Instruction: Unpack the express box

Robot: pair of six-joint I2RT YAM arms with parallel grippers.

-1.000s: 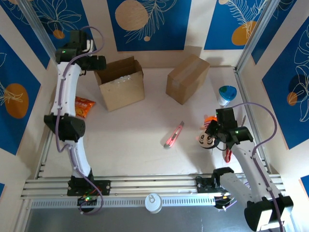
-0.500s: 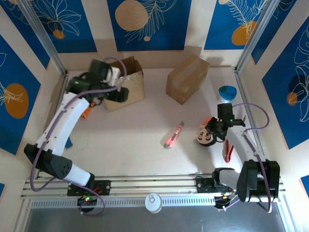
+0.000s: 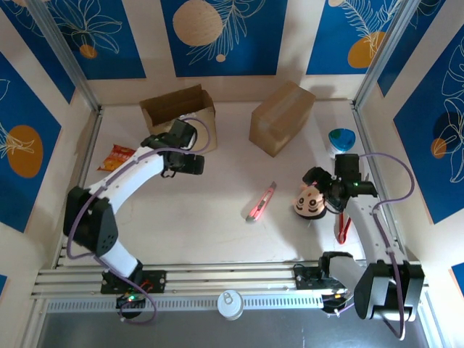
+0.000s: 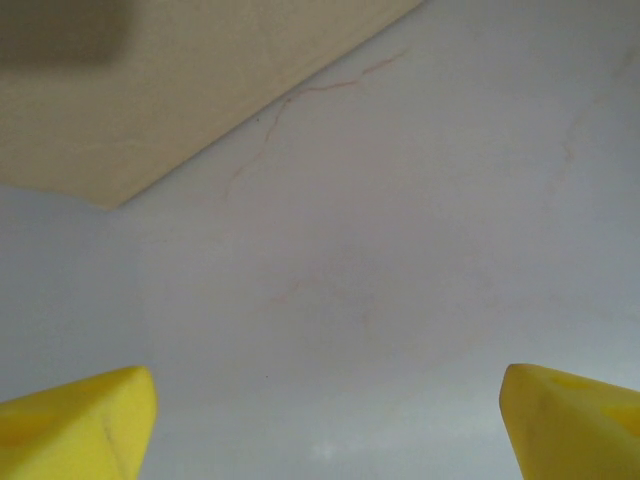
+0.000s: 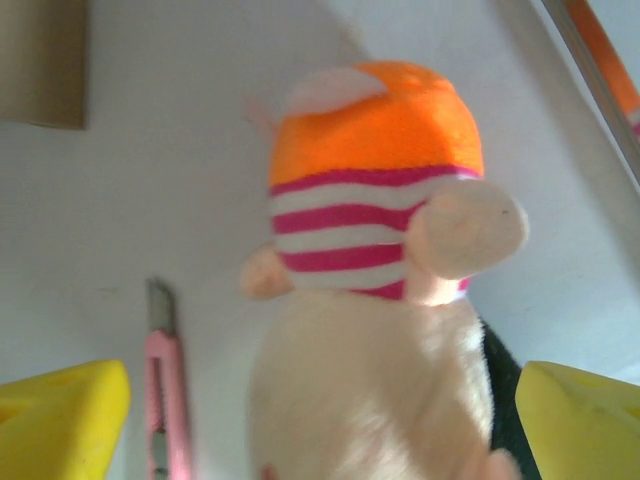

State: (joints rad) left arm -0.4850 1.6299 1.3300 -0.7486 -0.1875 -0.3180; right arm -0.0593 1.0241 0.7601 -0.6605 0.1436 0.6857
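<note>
Open brown cardboard box point(image 3: 176, 109) at back left, just beyond my left gripper point(image 4: 320, 425); jaws wide, nothing held. My left arm far nearer it. My right gripper point(image 5: 325, 405), far right: spread wide over orange-striped plush toy point(image 5: 372, 200), no grip.

Slim glossy-white shells on the left arm point(image 3: 125, 180) and right arm point(image 3: 375, 226), chunky black joints in between. Loose lilac cable point(image 3: 397, 171) looped along each, tiny green light point(image 3: 131, 296) down at the base. Bright yellow wedge fingertips point(image 4: 75, 425), kinda foamy-looking.
</note>
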